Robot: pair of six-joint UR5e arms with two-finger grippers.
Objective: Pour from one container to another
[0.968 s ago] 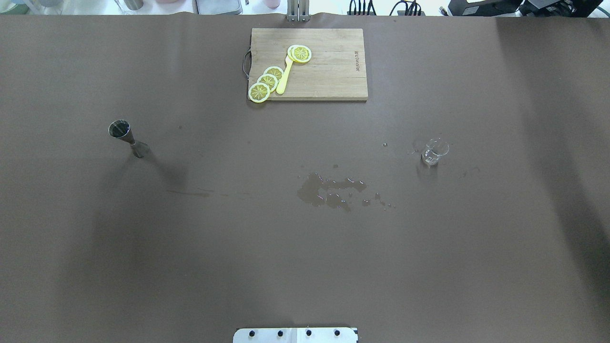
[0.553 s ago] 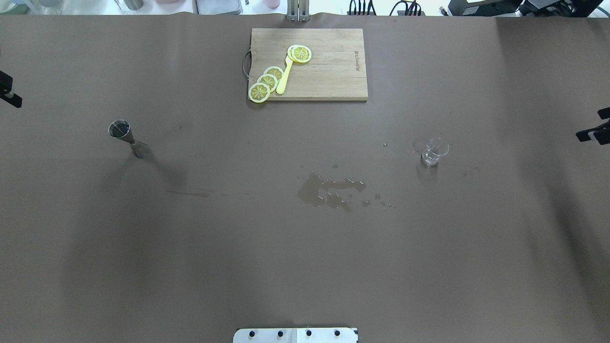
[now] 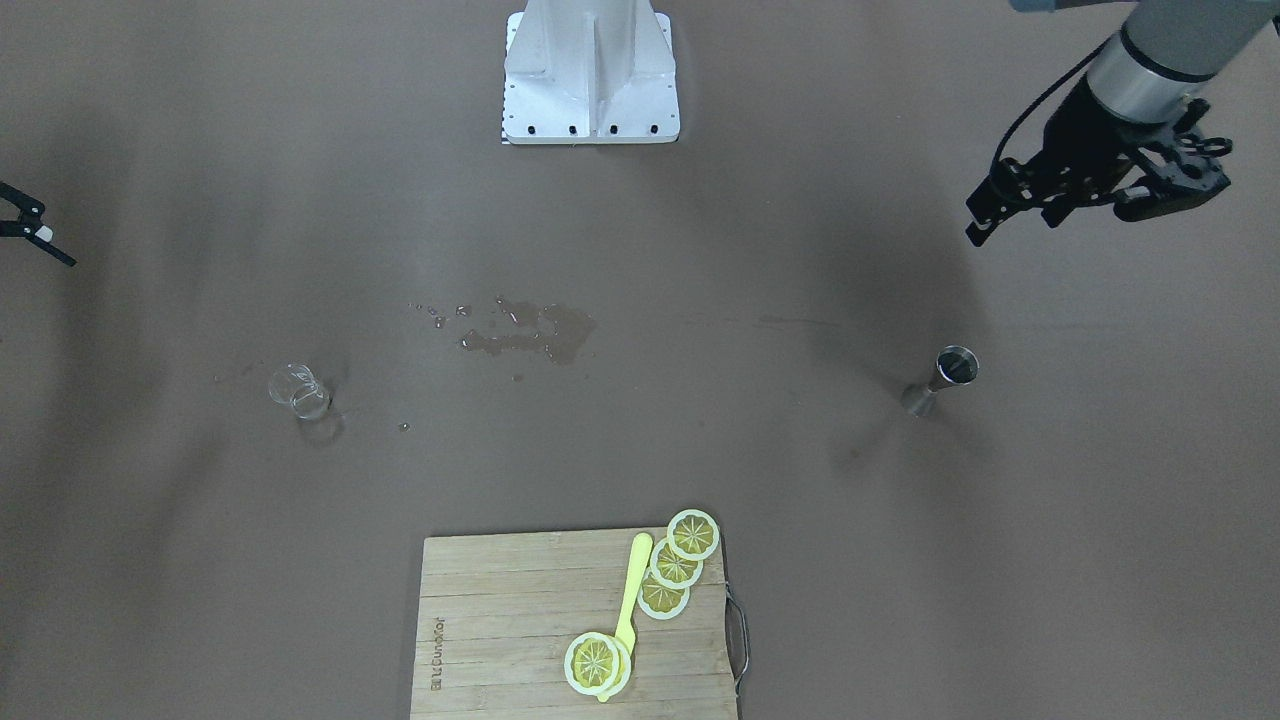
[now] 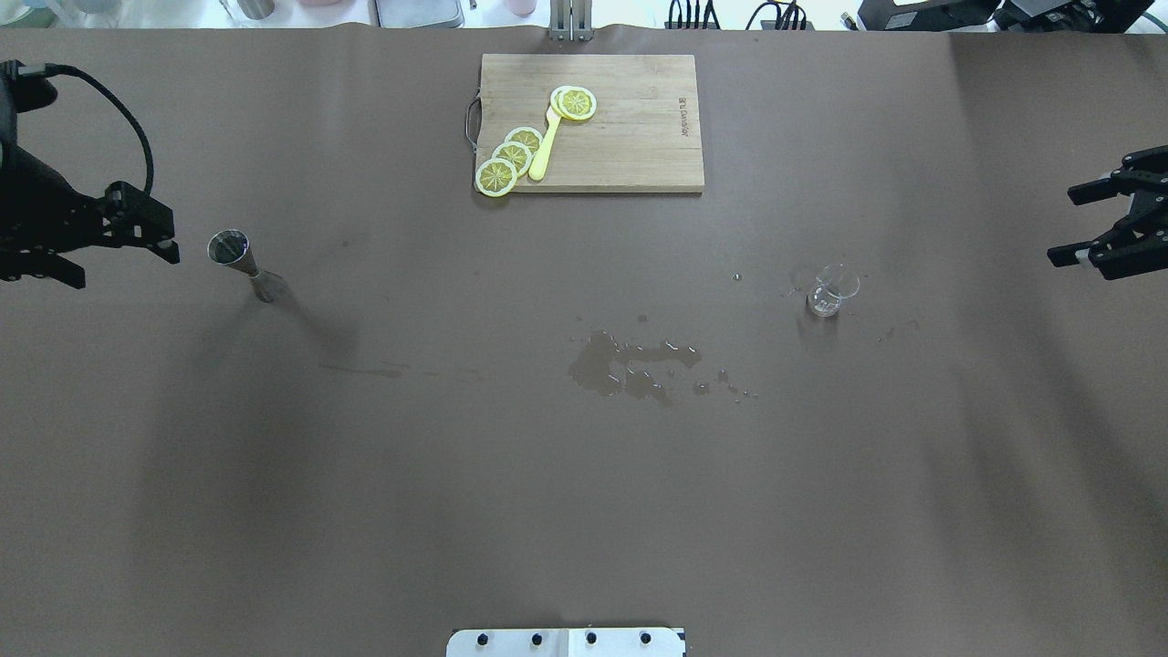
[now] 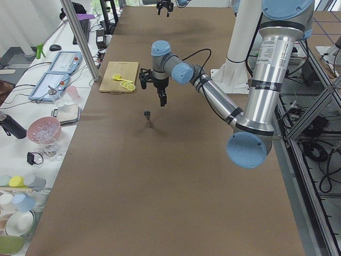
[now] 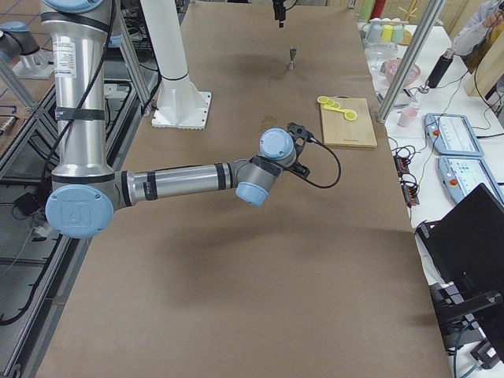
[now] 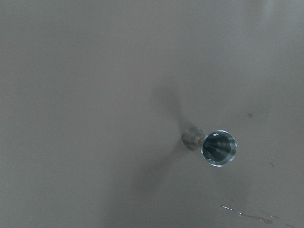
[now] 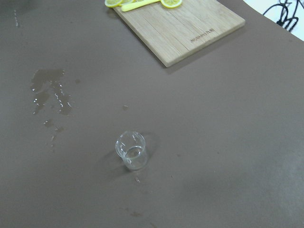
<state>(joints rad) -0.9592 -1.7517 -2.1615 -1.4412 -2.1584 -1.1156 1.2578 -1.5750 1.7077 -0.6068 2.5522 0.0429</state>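
Observation:
A small metal jigger stands upright on the left of the brown table, and the left wrist view looks down into its shiny cup. A small clear glass beaker stands upright on the right, also seen in the right wrist view. My left gripper hovers open just left of the jigger, apart from it. My right gripper is open at the right edge, well to the right of the beaker. Neither holds anything.
A wooden cutting board with lemon slices and a yellow utensil lies at the far centre. A wet spill marks the table's middle. The robot base plate sits at the near edge.
Both arms have come in from the table's sides. The left gripper has moved in beside the jigger and the right gripper has advanced toward the beaker. Jigger and beaker have not moved.

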